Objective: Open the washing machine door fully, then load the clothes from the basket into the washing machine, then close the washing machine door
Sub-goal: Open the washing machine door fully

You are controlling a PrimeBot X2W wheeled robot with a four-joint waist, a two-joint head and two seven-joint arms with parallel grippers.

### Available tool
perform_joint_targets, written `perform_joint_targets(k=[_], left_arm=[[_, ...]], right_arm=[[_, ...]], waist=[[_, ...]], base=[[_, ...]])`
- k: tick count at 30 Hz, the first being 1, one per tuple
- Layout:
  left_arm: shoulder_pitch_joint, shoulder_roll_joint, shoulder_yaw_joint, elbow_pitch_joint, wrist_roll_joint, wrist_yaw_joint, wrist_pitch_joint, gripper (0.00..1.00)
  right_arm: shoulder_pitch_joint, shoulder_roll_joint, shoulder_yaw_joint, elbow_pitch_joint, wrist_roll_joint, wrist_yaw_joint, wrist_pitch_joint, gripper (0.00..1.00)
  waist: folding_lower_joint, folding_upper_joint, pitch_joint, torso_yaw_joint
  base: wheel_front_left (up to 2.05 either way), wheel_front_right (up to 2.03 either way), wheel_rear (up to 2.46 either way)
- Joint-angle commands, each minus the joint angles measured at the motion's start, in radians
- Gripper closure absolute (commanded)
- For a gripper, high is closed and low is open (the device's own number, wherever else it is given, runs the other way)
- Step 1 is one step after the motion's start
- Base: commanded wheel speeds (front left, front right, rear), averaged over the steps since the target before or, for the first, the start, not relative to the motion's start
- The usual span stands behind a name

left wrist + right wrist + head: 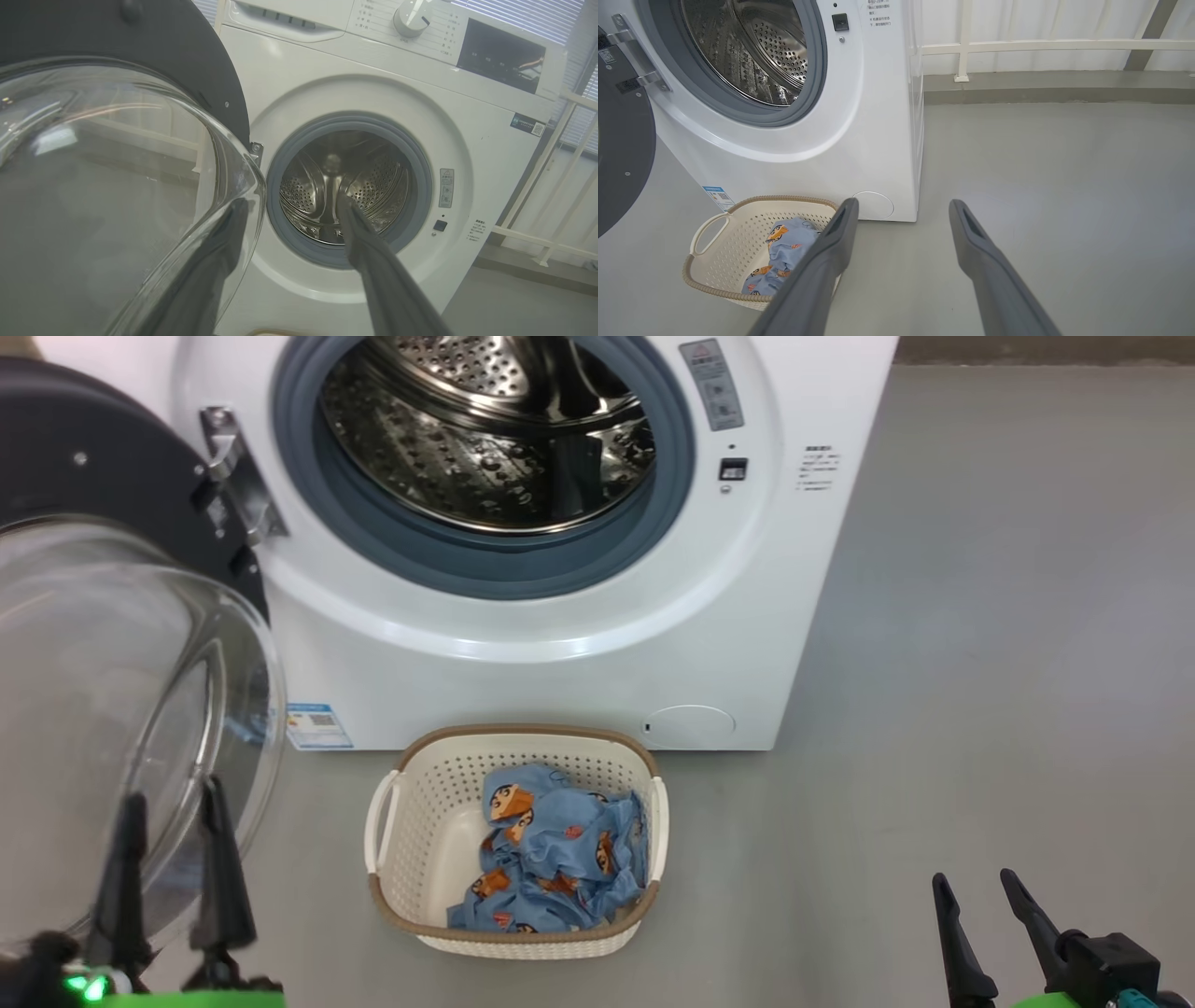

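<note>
Grey floor (980, 663) bearing basket (523, 733), white railing (1041, 45) (along wall), left tool (174, 791) and right tool (973, 875) wide

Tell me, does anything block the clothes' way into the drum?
Nothing visible does. The washing machine door is swung to the left, the drum gapes open, and the clothes lie uncovered in the basket.

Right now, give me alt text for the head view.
The washing machine stands with its door swung open to the left, its steel drum showing no laundry. The basket on the floor in front holds the blue clothes. The left claw and right claw sit open at the bottom corners, empty.
</note>
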Motion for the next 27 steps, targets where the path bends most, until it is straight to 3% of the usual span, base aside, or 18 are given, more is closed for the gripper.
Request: perform_joint_targets(k=[1, 12, 27], left_arm=[[0.000, 0.025, 0.024, 0.007, 0.015, -0.006, -0.002, 0.00], [0.070, 0.059, 0.004, 0.187, 0.072, -0.026, -0.032, 0.00], [0.120, 0.016, 0.032, 0.183, 0.144, -0.035, -0.034, 0.00]], right_arm=[[-0.038, -0.010, 0.030, -0.027, -0.007, 0.002, -0.012, 0.00], [-0.037, -0.010, 0.045, -0.031, -0.013, 0.002, -0.012, 0.00], [-0.040, -0.019, 0.085, -0.028, -0.013, 0.002, -0.012, 0.00]], waist=[[0.0000, 0.0000, -0.002, -0.021], [0.0000, 0.0000, -0.022, -0.080], [0.0000, 0.0000, -0.072, -0.127]], base=[[0.00, 0.00, 0.00], [0.00, 0.00, 0.00], [0.00, 0.00, 0.00]])
